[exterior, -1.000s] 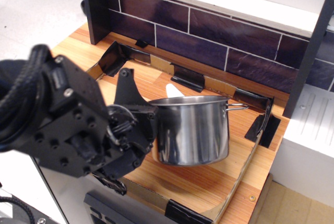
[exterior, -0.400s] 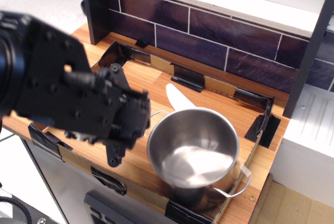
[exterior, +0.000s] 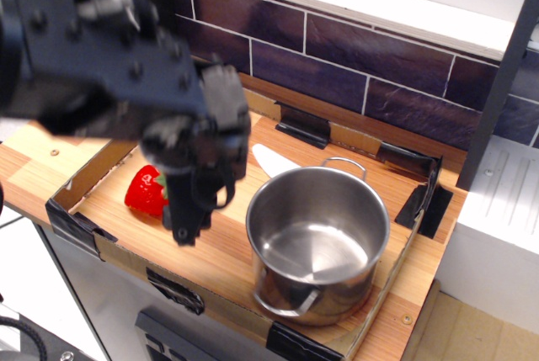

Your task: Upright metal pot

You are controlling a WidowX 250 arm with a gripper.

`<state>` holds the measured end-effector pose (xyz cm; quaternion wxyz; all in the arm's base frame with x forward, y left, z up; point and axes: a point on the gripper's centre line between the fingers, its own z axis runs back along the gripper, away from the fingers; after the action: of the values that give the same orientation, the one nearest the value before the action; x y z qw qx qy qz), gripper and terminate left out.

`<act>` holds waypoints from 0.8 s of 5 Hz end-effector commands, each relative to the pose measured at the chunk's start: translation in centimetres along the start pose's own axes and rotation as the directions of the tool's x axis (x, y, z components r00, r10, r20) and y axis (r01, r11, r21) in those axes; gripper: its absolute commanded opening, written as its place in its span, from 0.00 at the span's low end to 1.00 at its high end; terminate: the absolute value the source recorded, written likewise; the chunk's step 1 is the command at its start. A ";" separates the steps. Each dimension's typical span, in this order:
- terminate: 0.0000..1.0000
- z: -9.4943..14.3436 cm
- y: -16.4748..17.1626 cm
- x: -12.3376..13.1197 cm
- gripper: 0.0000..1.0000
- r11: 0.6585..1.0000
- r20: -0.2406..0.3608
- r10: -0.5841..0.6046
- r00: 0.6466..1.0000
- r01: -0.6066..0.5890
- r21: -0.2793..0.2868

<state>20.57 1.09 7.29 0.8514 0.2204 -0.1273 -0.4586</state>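
Note:
The shiny metal pot [exterior: 316, 247] stands upright on the wooden counter at the right of the cardboard-edged area, mouth up, with one wire handle at the back and one at the front. Its inside is empty. My black gripper [exterior: 192, 209] hangs to the left of the pot, apart from it, fingers pointing down. It holds nothing that I can see; the view does not show whether the jaws are open or shut. A red strawberry [exterior: 145, 193] lies on the counter just left of the gripper.
A white flat object [exterior: 274, 159] lies behind the pot. A low cardboard rim with black tape [exterior: 126, 256] borders the counter. A dark tiled back wall [exterior: 354, 66] stands behind. A white cabinet [exterior: 497, 226] is at the right.
The pot has gone from tilted toward the camera to standing upright, and its handles have turned. My gripper has let go, risen and moved back to the left, which uncovers the strawberry.

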 end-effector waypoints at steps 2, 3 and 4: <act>0.00 5.9 5.6 -0.4 1.00 0.930 0.036 0.175 0.984 -0.154 -0.333; 0.00 7.6 7.0 -0.5 1.00 0.910 0.028 0.228 0.973 -0.203 -0.361; 0.00 7.6 7.0 -0.5 1.00 0.910 0.028 0.228 0.973 -0.203 -0.361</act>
<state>22.05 1.58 16.38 0.9183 0.0247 -0.0825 -0.3863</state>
